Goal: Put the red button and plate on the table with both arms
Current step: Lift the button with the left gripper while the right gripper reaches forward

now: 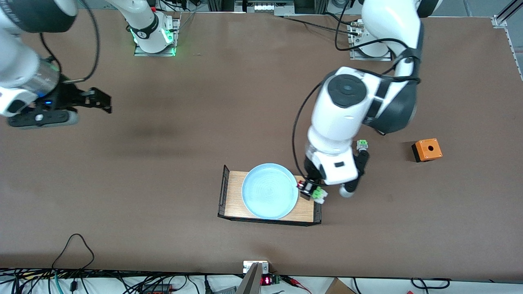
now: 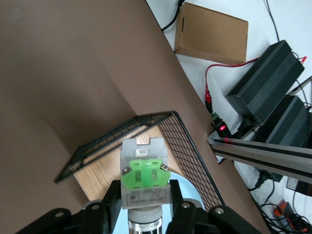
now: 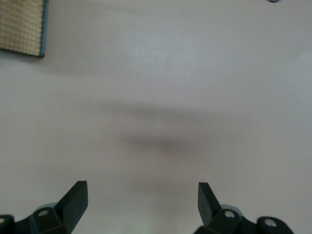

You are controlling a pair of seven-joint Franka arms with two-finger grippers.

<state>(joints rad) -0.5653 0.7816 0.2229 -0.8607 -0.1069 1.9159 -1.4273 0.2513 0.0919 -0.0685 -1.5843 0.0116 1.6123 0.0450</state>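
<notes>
The brown worktop (image 1: 204, 134) has ample bare room. At mid-worktop toward the front edge, the plate (image 1: 269, 196) lies on the wooden tray (image 1: 235, 196). The left gripper (image 1: 312, 191), clamped on the red button (image 1: 311, 190), hovers over the tray's end; next, lower it onto bare worktop. The right gripper (image 1: 96, 99) moves, fingers apart, over its end.

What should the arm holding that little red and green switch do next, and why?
Probably carry it sideways off the tray and lower it to bare table. The left hand is shut on the red button, held over the wooden tray's edge beside the plate, which still sits on the tray. The right hand moves open above the table.
</notes>
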